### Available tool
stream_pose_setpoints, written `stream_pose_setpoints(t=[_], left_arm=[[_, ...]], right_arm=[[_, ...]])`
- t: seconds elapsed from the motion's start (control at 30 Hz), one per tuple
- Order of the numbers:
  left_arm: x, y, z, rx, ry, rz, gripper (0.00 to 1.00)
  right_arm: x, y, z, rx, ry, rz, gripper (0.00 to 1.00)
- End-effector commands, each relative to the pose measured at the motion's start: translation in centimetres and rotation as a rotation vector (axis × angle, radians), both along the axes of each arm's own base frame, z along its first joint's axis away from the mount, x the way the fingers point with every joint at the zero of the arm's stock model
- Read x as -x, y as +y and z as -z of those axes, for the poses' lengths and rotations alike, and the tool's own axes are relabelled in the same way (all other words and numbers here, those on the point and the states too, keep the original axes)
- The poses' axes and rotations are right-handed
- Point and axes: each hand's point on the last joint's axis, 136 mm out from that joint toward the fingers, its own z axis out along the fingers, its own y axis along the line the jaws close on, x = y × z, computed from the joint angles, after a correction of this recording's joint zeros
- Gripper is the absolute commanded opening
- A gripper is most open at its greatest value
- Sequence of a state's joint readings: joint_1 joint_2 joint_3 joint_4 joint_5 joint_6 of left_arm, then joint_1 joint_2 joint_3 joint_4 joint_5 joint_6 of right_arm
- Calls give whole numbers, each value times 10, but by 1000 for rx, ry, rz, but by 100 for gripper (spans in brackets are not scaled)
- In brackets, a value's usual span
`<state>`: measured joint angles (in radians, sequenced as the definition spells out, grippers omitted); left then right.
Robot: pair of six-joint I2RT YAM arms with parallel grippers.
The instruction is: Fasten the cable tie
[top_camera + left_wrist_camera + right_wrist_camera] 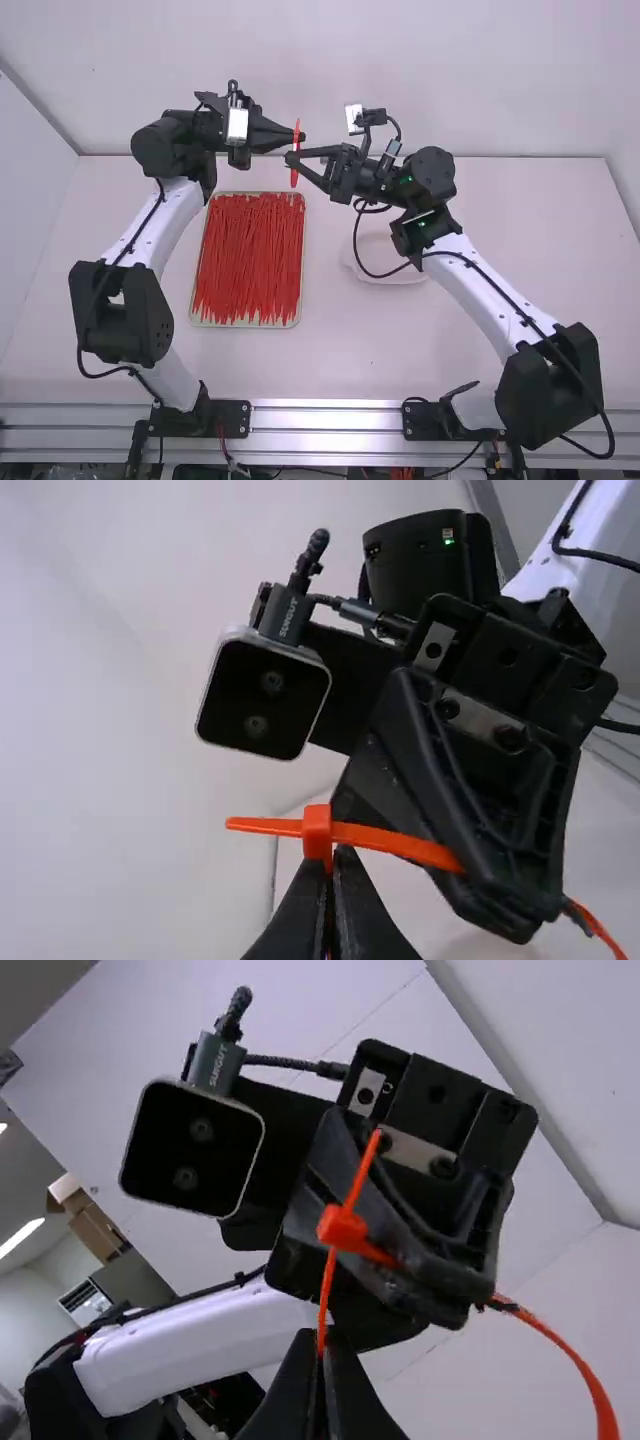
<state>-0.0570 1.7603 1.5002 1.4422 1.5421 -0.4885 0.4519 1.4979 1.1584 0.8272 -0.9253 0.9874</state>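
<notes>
Up close, the left gripper point(327, 865) has its jaws pinched shut on the cable tie point(316, 826) at its head. The right gripper point(322, 1355) jaws clamp the strap, above the tray's point(245, 325) far end. I'd hold the head steady and pull straight, slowly.
</notes>
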Motion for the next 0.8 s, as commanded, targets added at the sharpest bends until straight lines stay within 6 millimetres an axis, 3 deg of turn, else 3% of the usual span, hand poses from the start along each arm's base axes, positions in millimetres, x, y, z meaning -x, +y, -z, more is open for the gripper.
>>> stream_pose_setpoints(t=[0.0, 0.17, 0.33, 0.77], left_arm=[[7, -4, 5, -18, -16, 22, 2], [8, -4, 5, -19, -25, 24, 1], [23, -15, 7, -9, -145, 56, 1], [25, -20, 19, -6, -180, 69, 1]], right_arm=[[-5, -5, -10, -24, 29, 13, 0], [-9, -8, -10, -32, 66, 19, 0], [-10, -11, -17, -59, 72, 25, 0], [-21, -29, -24, -93, 103, 56, 0]])
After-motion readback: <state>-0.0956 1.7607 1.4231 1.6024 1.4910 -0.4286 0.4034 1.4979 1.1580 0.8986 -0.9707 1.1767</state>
